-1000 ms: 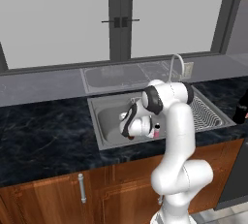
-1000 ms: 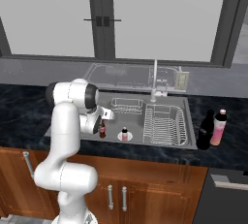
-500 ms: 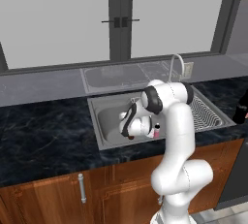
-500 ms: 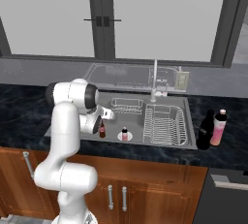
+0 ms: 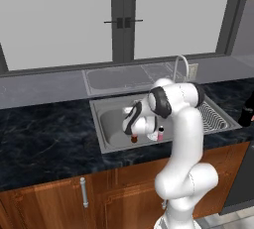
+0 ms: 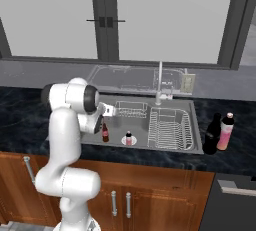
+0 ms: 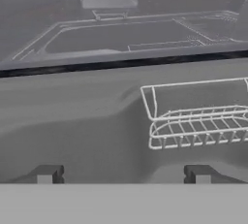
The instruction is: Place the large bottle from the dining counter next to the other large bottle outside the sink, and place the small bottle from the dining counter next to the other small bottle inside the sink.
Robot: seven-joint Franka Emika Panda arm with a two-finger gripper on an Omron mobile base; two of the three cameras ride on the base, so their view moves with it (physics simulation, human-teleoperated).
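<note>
Small bottle [image 6: 105, 132] stands upright on the floor of the sink [image 6: 172, 147], directly below the gripper [image 6: 104, 113]. The jaws stand wide apart and hold nothing; in the hand view the two dark fingertips [image 7: 45, 174] sit far apart at the lower edge with bare grey basin wall between them. In the left base view the same brown bottle [image 5: 134, 138] shows just under the hand, free of the fingers.

Materials and shapes: the small bottle is dark brown with a red label. A second small bottle [image 6: 128, 138], with a pale pink label and a light cap, stands just beside it on the basin floor. The sink is a rectangular grey steel basin with a curved chrome faucet [image 6: 160, 82] at its back rim. A white wire rack [image 6: 170, 128] fills the right half of the basin, and a smaller white wire basket [image 7: 198, 116] hangs against the back wall. The desk [image 6: 230, 157] has a glossy black, grey-veined stone top over reddish-brown wood cabinets [image 6: 160, 197].

Outside the sink, on the desk to its right, the large bottle [image 6: 211, 134] stands touching or just beside a pink-labelled large bottle [image 6: 225, 131].

Compared with the frame one second earlier, the bottles are unchanged, but the arm has shifted slightly and the gripper sits a little higher.
</note>
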